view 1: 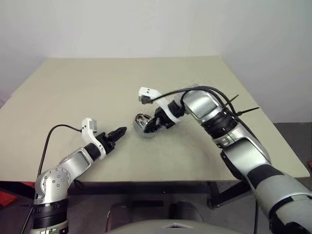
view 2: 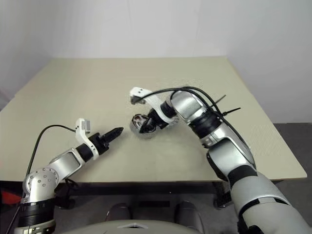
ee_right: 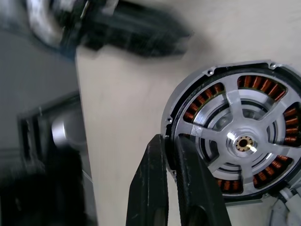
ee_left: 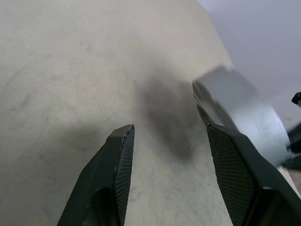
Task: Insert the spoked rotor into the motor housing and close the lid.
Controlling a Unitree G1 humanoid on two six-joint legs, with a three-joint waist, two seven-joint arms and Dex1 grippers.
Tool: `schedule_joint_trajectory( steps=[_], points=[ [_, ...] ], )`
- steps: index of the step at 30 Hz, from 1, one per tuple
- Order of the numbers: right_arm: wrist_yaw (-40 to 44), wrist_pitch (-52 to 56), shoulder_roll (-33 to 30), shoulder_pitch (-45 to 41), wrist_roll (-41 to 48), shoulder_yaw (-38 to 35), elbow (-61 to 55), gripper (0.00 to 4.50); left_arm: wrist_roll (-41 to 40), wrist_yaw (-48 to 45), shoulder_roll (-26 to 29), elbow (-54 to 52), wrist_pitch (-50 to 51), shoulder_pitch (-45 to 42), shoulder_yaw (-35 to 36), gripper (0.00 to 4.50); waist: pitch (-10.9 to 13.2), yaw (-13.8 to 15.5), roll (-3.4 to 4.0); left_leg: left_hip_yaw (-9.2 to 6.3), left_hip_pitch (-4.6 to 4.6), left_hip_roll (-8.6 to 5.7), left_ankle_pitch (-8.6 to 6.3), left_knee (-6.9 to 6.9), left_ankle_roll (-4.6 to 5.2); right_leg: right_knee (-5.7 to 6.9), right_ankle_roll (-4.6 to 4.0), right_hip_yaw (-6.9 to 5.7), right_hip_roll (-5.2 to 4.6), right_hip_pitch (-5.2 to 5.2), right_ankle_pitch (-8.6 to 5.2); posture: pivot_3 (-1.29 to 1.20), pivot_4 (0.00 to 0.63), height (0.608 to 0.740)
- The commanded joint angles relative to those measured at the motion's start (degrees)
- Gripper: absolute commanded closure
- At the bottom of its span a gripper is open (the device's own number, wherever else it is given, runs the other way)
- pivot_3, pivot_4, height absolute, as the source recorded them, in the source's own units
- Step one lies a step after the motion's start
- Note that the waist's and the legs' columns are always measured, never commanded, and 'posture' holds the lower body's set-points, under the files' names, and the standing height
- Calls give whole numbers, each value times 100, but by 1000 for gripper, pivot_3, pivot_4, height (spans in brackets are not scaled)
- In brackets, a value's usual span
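Right fingers (ee_right: 170, 141) pinch motor housing (ee_right: 235, 141) rim, spoked rotor (ee_right: 244, 141) seated inside; left fingers (view 1: 118, 132) apart, empty, nearby.

Two arms reaching in over the beige bench, a round motor part between them.

The right hand (view 1: 155, 125) is hanging over the middle of the bench (view 1: 97, 92), its black fingers pinching the rim of the motor housing (view 1: 142, 124), which is sitting tilted with its silver wall facing us and a hint of dark interior showing at the top. A black cable (view 1: 195, 90) is looping over that arm's silver forearm. The left hand (view 1: 118, 132) is pointing toward the housing from the left, near it but apart, hovering low above the bench. A white bracket is sticking up from each wrist.
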Motion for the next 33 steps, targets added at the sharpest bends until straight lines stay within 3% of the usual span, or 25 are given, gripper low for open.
schedule_joint_trajectory(
  steps=[1, 16, 25, 33],
  points=[
    [-987, 394, 366, -310, 6, -513, 375, 4491, -77, 21, 8, -323, -83, 23, 85, 1907, 0, 7, -1, 0, 0, 0, 7, -7, -13, -3, 0, 0, 0, 0, 0, 0, 0, 740],
    [-2694, 940, 1189, -209, 548, -932, 306, 4491, -302, 67, 331, -415, -68, 164, 519, 1907, 7, 125, 8, -2, 15, 4, 26, -34, -58, -17, 4, 6, 16, -10, -1, 0, 0, 740],
    [-3487, 295, 1518, -135, 507, -1130, 1071, 4491, -316, 122, 329, -432, -95, 125, 465, 1907, 6, 123, 7, -3, 15, 4, 30, -35, -66, -7, 14, 8, 17, -6, -6, 0, 0, 740],
    [-3928, -26, 1626, -178, 469, -1199, 1444, 1981, -340, 137, 370, -454, -89, 133, 510, 1907, 7, 134, 8, -3, 56, 2, 36, -35, -77, 3, 44, 14, 17, 13, -22, 0, 0, 740]
  ],
)
